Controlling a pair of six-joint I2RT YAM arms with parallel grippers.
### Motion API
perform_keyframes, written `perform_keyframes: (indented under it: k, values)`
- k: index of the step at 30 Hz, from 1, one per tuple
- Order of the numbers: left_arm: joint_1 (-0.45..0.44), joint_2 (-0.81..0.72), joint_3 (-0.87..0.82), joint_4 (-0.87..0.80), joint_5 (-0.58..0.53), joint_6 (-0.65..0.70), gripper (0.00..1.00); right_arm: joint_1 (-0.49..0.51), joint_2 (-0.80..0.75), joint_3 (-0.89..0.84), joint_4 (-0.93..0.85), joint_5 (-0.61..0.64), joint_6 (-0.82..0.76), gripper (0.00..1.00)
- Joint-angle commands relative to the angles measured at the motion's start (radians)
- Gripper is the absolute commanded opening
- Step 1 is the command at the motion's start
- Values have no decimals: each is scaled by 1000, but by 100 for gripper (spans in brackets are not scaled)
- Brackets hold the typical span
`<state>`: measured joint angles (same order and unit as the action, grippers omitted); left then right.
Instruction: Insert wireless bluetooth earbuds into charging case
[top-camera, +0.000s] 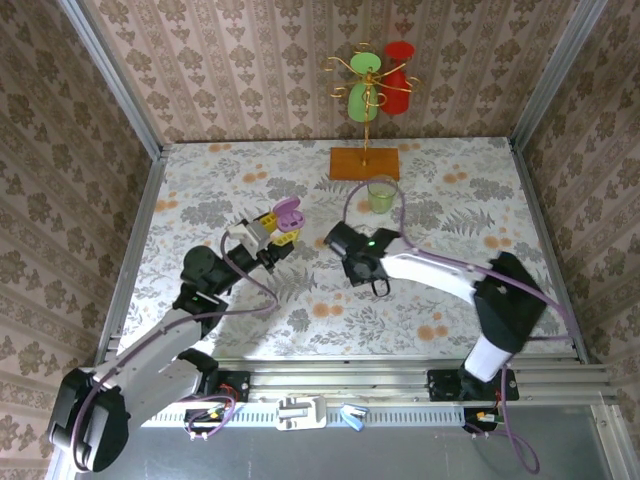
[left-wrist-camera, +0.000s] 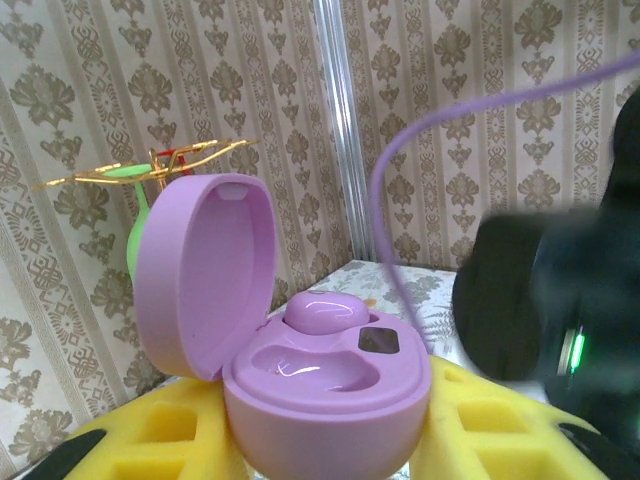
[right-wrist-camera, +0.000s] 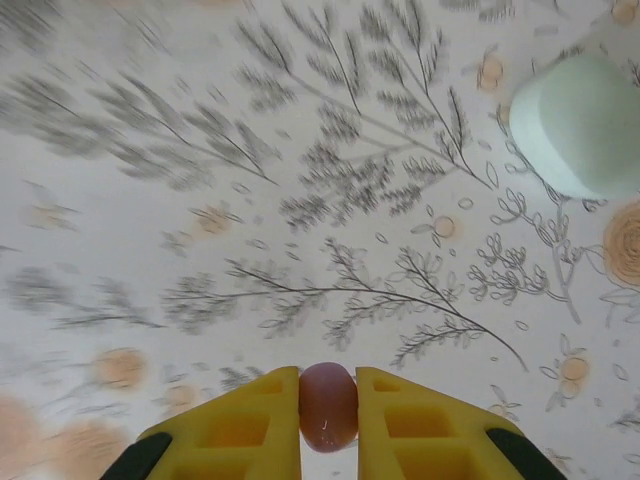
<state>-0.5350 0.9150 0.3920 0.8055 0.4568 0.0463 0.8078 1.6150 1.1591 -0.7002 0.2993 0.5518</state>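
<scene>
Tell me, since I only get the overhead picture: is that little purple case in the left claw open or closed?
Observer: Open. The left wrist view shows the purple case, gripped by the left gripper, with its lid swung up.
Operator: Anything inside it?
Observer: One glossy purple earbud sits at the back; the front socket looks empty.
Operator: Is the right claw carrying something?
Observer: Yes. In its wrist view the right gripper pinches a pinkish earbud above the tablecloth.
</scene>
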Motion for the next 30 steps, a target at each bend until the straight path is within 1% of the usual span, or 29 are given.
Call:
perform_keyframes:
  k: [1,3,6,9,12,16,23,30]
  values:
    - [-2,46,-23,142,27,10,14,-39,-136,-68,192,-222,26,16]
    - [-11,81,-28,189,48,27,14,-63,-214,-103,281,-327,45,16]
    - [-25,110,-25,202,47,62,14,-78,-320,-122,371,-439,58,16]
    - [-28,137,-25,214,45,87,14,-84,-375,-118,446,-535,73,16]
    - [-32,163,-17,221,45,94,13,-84,-389,-94,516,-603,90,16]
    - [-46,201,-8,246,36,97,13,-82,-365,-49,577,-655,96,16]
    - [-54,261,-2,294,27,88,13,-70,-308,22,613,-680,87,17]
    - [-65,273,6,308,42,78,13,-67,-247,51,629,-675,80,16]
